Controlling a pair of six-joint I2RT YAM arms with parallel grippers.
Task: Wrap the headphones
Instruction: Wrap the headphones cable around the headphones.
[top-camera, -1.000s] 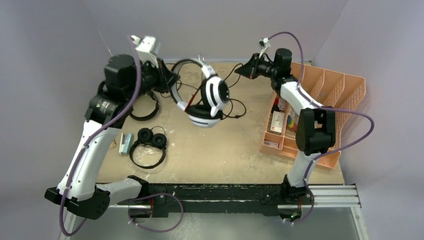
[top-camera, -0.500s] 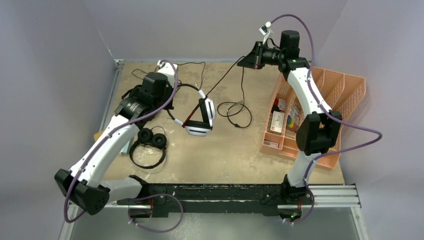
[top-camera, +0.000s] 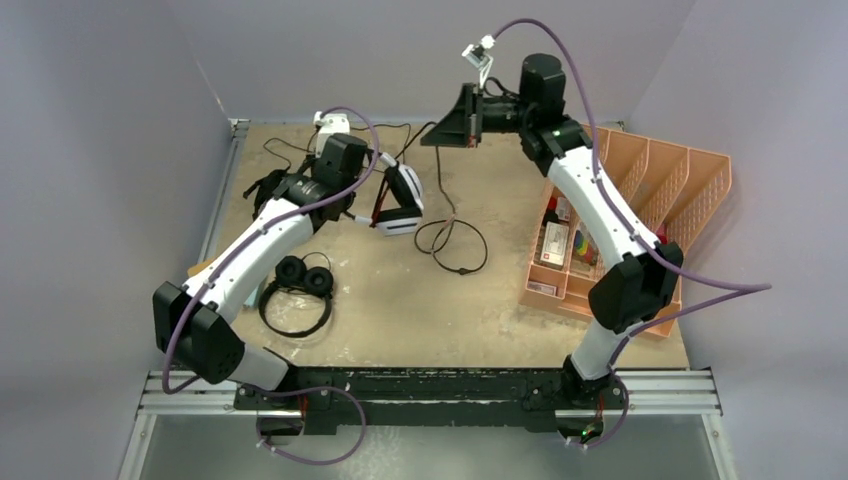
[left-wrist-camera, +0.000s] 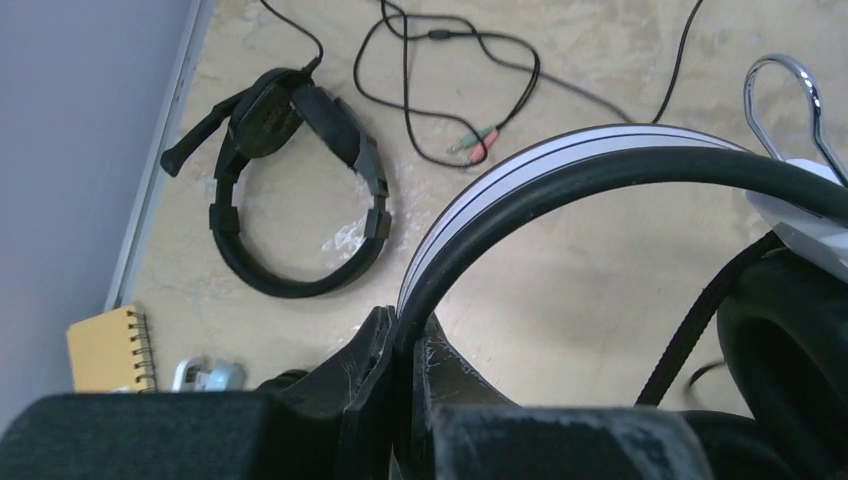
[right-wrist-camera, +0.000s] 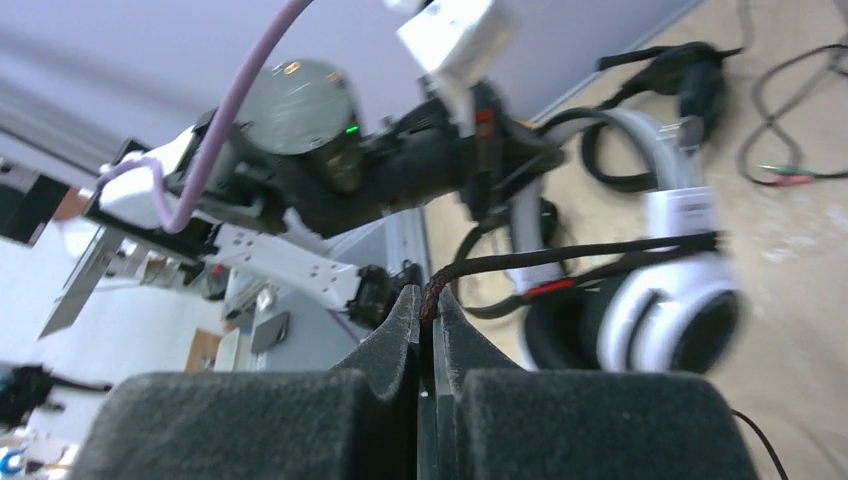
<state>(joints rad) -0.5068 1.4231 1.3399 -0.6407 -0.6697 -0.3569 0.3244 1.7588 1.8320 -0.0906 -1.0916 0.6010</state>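
Note:
My left gripper (left-wrist-camera: 410, 335) is shut on the white-and-black headband (left-wrist-camera: 560, 165) of the white-and-black headphones (top-camera: 402, 195), held well above the table, back left of the middle. My right gripper (right-wrist-camera: 430, 300) is shut on their braided black cable (right-wrist-camera: 560, 255), raised at the back (top-camera: 430, 142). From there the cable hangs down to a loose loop (top-camera: 452, 245) on the table. The small black round-padded headphones (top-camera: 300, 285) lie front left. The larger black headphones (left-wrist-camera: 290, 180) lie back left, partly hidden under my left arm in the top view.
An orange divided organizer (top-camera: 655, 190) holding small boxes stands at the right. A thin cable with pink and green plugs (left-wrist-camera: 478, 145) trails along the back. A yellow spiral notebook (left-wrist-camera: 105, 348) and a pale-blue and white plastic item lie at the left edge.
My left arm has come down from high up and carried the white-and-black headphones down with it. My right gripper has swung left with the cable, and the loop has shifted left.

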